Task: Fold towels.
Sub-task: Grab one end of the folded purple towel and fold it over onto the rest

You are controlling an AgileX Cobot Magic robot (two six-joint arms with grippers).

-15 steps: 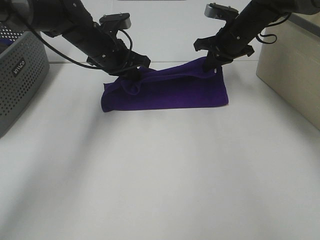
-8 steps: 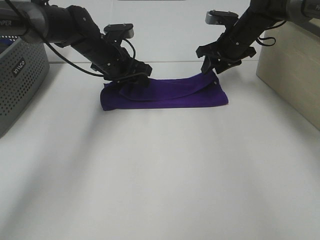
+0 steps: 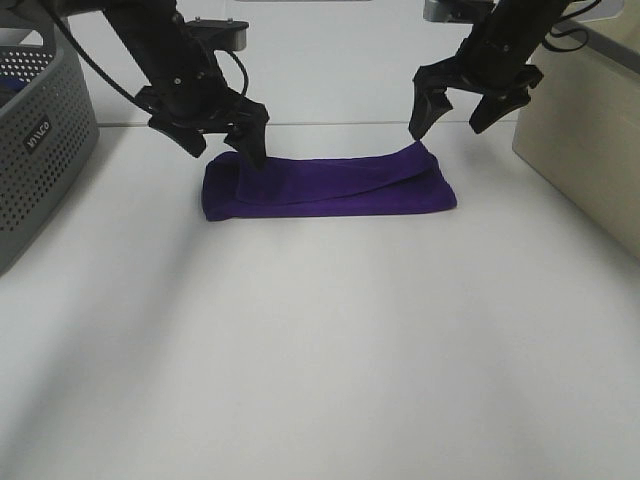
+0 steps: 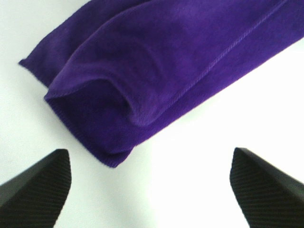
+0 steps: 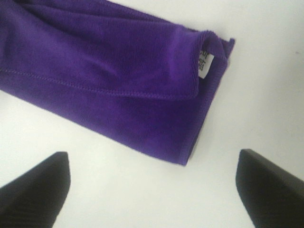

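White, matte tabletop [image 3: 320,330] fills the scene, bare across its near half; the purple towel [image 3: 330,185] lies close to the far edge, about midway along it, already doubled into a long band. The left gripper [image 3: 228,152] hangs over the band's left end and the right gripper [image 3: 445,125] over its right end; both stand wide apart and hold nothing.

By my reading, the step in hand is the crosswise fold, end over end. To do it well, the pinch should take every layer at one short end, since the upper flap sits askew and its hem runs on a slant; the lift should stay low; the carried end should land square on the other.

The cloth looks plush and limp, with a short nap and a stitched hem; its left end bulges in a soft open loop that wants flattening first; a small white label [image 5: 205,64] peeks out at the right end. A grey perforated basket [image 3: 40,150] stands at the left edge, a pale box [image 3: 580,130] at the right.
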